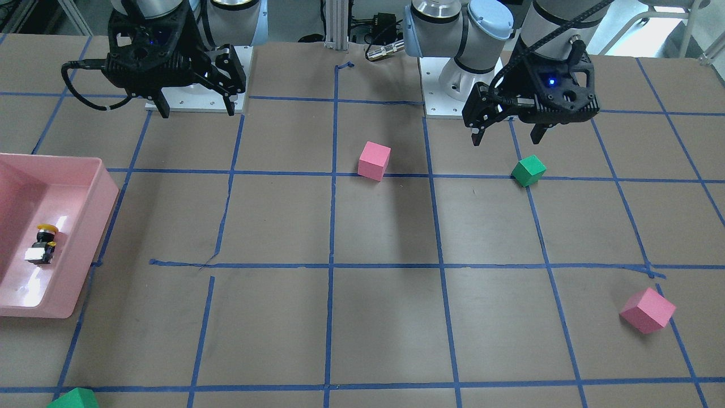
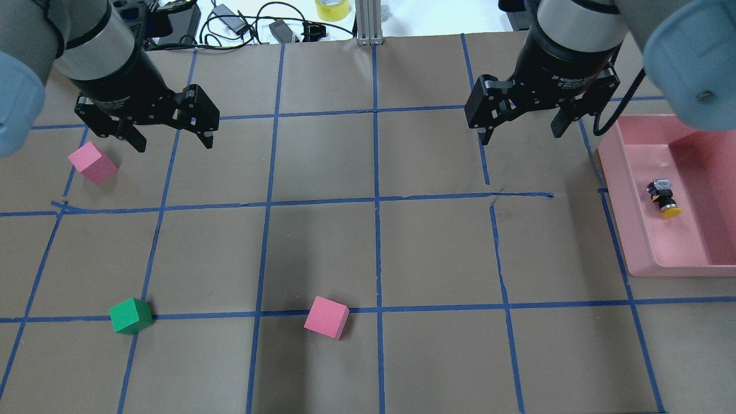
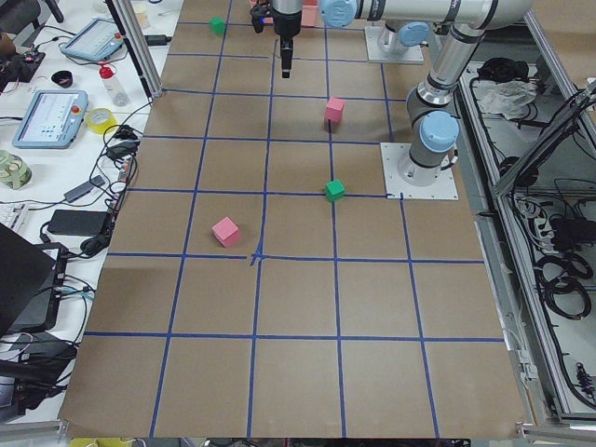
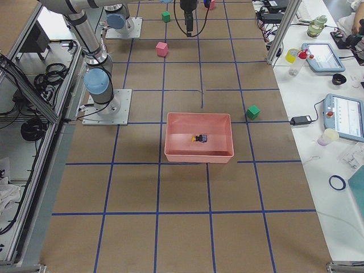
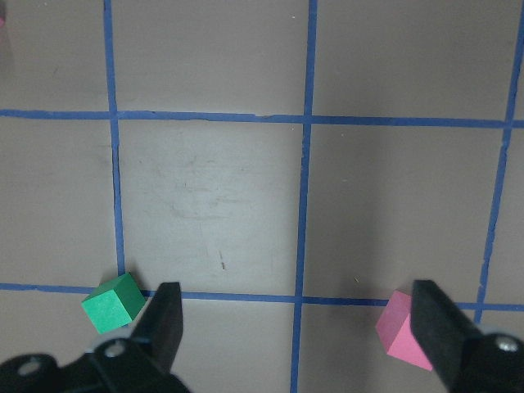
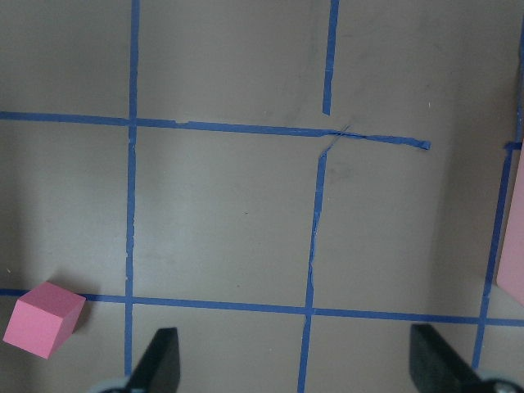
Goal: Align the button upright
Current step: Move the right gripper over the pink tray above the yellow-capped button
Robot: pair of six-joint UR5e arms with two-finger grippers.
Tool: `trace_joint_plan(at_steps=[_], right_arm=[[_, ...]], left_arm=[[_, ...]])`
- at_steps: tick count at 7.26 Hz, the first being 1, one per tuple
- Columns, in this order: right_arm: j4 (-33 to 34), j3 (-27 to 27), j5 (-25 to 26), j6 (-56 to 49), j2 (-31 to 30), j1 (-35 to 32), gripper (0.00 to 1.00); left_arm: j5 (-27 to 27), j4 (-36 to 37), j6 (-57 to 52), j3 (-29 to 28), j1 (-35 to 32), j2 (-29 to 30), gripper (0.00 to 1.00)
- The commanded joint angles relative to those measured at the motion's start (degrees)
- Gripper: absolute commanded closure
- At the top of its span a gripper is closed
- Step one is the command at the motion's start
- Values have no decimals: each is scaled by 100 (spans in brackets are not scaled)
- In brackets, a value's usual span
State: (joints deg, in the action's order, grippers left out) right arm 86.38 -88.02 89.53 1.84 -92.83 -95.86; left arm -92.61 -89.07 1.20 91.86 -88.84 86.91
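Right gripper (image 2: 520, 135) — jaws spread wide, nothing held, hanging over the table (image 2: 322, 241) near the pink tray (image 2: 678, 269) but apart from it. Left gripper (image 2: 174, 144) also wide open and empty, near a pink cube (image 2: 92, 163). Button (image 2: 664, 198) lies on its side on the tray floor — yellow cap toward the robot, whitish base away.

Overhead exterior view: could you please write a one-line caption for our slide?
Left gripper and right gripper hover open while the button lies on its side in the pink bin.
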Motion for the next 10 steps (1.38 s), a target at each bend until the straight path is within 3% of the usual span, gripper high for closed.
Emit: trace_joint_plan(at_steps=[1,3,5,6,8,10], right_arm=[[2,-4,20,27,10,6,0],[45,-4,20,18,28,32,0],[141,4,-59,-122,72,495,0],[490,4,-67,-227,237,933,0],[486,-65,3,-1643,431,1916,0],[591,-215,-67,-1915,878,2998,0]], left_arm=[[-37,-14,3,8,-2,1,0],[-46,-22,-14,25,7,-8,0],[-47,-31,-14,25,7,-8,0],[-47,-31,-14,34,7,-8,0],[-47,-31,-14,43,-2,-8,0],[-55,-31,-14,43,-2,-8,0]])
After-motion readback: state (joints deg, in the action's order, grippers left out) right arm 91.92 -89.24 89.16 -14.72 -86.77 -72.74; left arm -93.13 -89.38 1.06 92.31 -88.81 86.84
